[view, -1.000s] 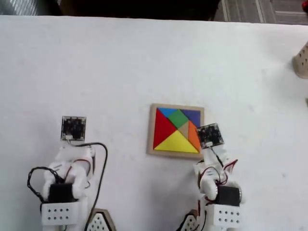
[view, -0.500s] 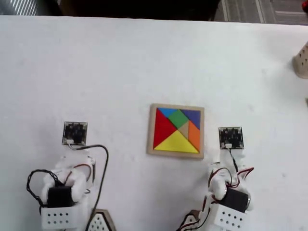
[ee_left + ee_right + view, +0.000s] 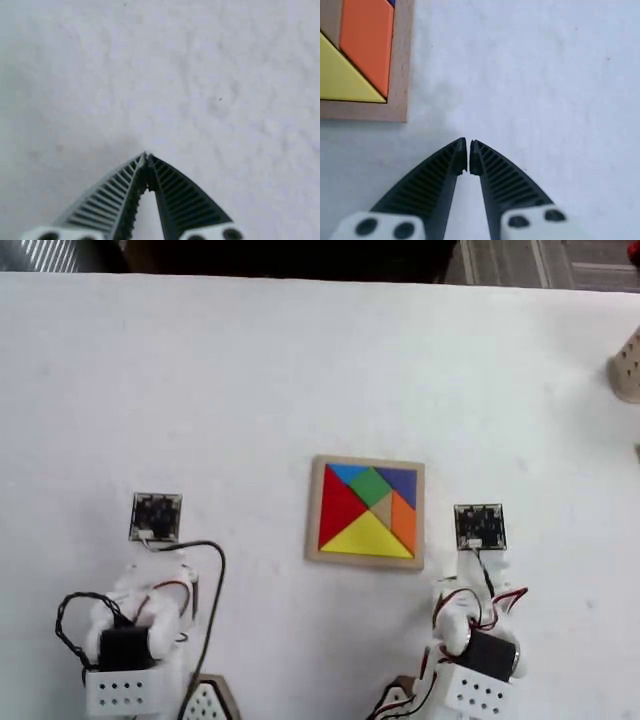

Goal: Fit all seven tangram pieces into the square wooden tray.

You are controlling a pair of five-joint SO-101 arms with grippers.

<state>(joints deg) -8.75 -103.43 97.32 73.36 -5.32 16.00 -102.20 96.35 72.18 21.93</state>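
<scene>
The square wooden tray [image 3: 315, 510] lies at the table's middle, packed with coloured tangram pieces: a red triangle [image 3: 338, 510], a yellow triangle [image 3: 368, 537], an orange piece [image 3: 403, 518], a green square [image 3: 371, 485], blue pieces along its far side and a small tan triangle. Its near corner with the orange piece [image 3: 366, 37] and the yellow triangle [image 3: 340, 75] appears in the right wrist view. My right gripper [image 3: 468, 150] is shut and empty over bare table just right of the tray. My left gripper [image 3: 146, 161] is shut and empty, well left of the tray.
The white table [image 3: 300, 370] stretches wide beyond the tray. A tan perforated object [image 3: 626, 365] stands at the far right edge. Both arm bases [image 3: 125, 650] sit at the near edge, with cables beside them.
The right arm has drawn back off the tray's right side to the bare table beside it, then held still. The left arm has pulled back slightly toward its base.
</scene>
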